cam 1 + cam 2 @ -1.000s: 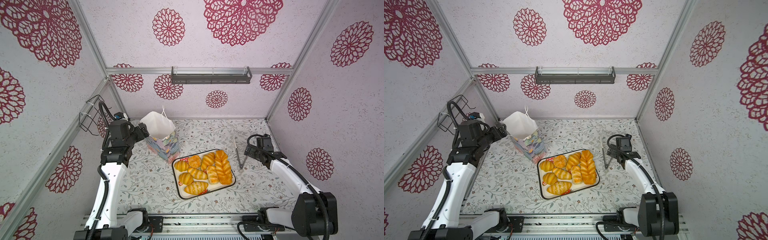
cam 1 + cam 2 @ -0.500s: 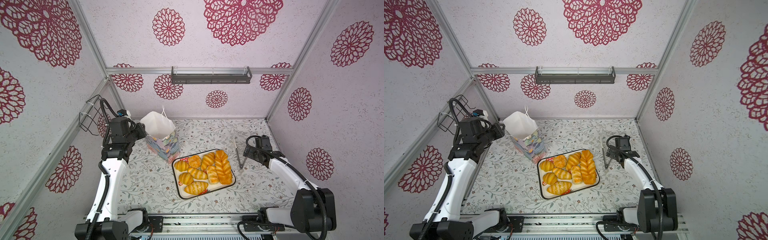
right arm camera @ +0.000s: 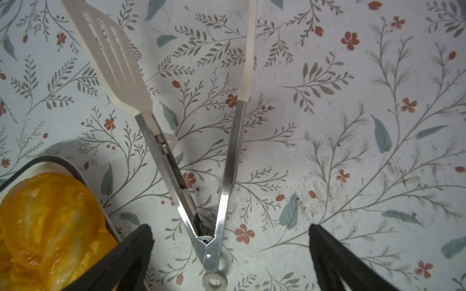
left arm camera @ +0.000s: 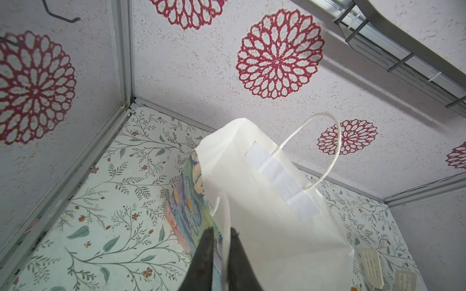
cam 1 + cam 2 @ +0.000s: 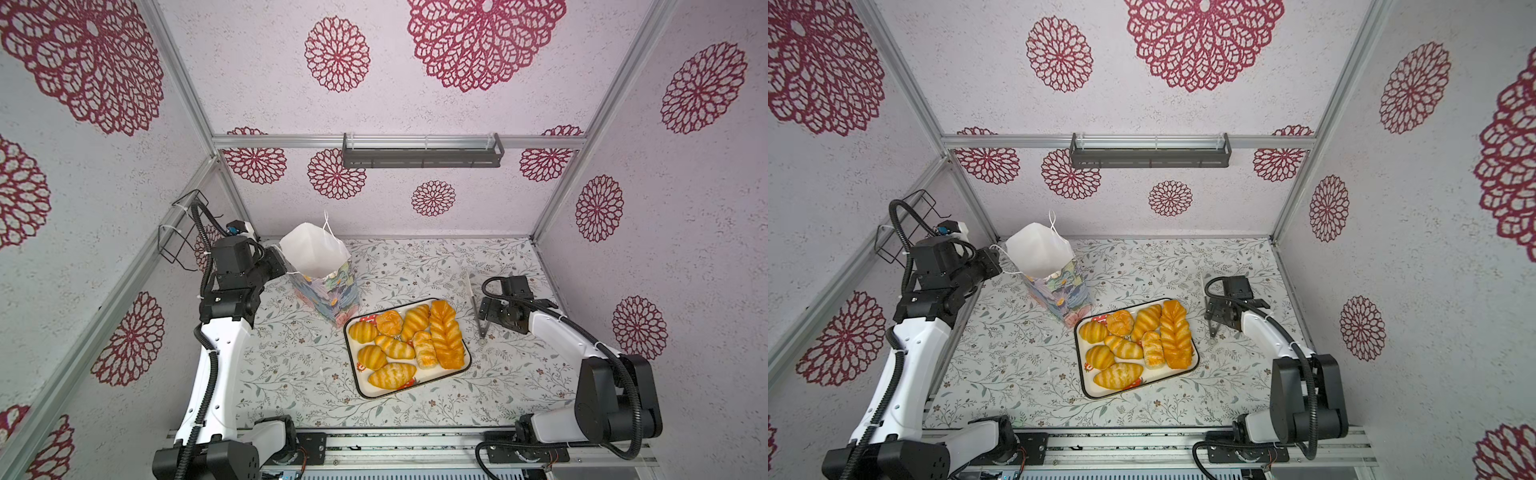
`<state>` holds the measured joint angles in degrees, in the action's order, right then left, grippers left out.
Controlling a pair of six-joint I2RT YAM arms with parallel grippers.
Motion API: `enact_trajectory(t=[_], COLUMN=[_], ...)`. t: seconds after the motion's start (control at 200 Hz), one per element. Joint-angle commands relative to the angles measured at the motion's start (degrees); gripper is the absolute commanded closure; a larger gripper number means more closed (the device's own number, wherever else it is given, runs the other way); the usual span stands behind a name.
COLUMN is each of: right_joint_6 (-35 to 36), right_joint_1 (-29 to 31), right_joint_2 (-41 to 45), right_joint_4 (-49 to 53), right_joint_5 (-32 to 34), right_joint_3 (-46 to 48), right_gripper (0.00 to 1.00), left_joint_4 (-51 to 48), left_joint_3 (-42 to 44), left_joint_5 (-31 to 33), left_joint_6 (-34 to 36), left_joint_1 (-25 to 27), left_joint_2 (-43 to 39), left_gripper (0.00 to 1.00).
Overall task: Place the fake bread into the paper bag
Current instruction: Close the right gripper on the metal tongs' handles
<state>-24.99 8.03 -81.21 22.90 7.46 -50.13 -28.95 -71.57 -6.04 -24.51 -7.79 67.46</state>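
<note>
Two grippers are busy with different things. The left gripper (image 4: 223, 230) has its fingers pressed almost together on the handle of the paper bag (image 5: 313, 253), with the thin white cord between them. The bag stands at the far left of the tabletop (image 5: 291, 361), leaning a little, its white mouth open. The right gripper (image 3: 229, 226) is spread wide and hangs over the hinge end of a pair of tongs (image 3: 210, 252). They lie open on the tabletop just right of the tray (image 5: 434, 374), and the fingers appear to touch nothing.

All the fake bread (image 5: 409, 338) that can be seen, eight pieces by my count, lies on the tray in the middle of the tabletop, just beside the bag's base. None shows inside the bag.

The step in hand looks like steadying the bag's mouth while the tongs are picked up. The left pinch should stay light and pull outward only enough to hold the mouth wide, since a harder tug could tip the bag or crease it. The right gripper would do best to come down straddling both metal arms a little ahead of the hinge, so that closing squeezes the tongs, and clear of the tray's rim beside one finger.
</note>
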Motion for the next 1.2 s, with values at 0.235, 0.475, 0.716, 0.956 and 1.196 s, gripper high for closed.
enact_trajectory(t=[0.235, 0.475, 0.716, 0.956, 1.196], right_joint_6=[0.94, 1.89, 1.44, 2.18, 2.25], right_joint_1=[1.24, 2.15, 2.42, 2.47, 2.51], right_joint_2=[-1.9, -5.61, -8.46, -13.69, -16.38], right_joint_4=[0.31, -0.49, -3.65, -3.15, -4.0], right_joint_5=[-0.26, -0.65, -1.06, 1.47, 2.7], right_joint_3=[-2.89, -3.4, -3.48, -6.45, -7.43], right_gripper=[0.01, 0.01, 0.01, 0.01, 0.01], left_joint_4=[2.6, 3.77, 3.47, 1.84, 1.39], left_joint_3=[0.27, 0.68, 1.76, 2.66, 2.75], left_joint_5=[-2.89, -7.41, -7.63, -5.03, -4.15], left_joint_6=[-0.82, -1.49, -1.05, 0.57, 1.25], left_joint_1=[-2.23, -2.23, -2.22, -1.43, -1.0], left_joint_2=[0.17, 1.15, 0.32, -1.08, -1.39], left_gripper=[0.81, 0.67, 0.57, 0.6, 0.73])
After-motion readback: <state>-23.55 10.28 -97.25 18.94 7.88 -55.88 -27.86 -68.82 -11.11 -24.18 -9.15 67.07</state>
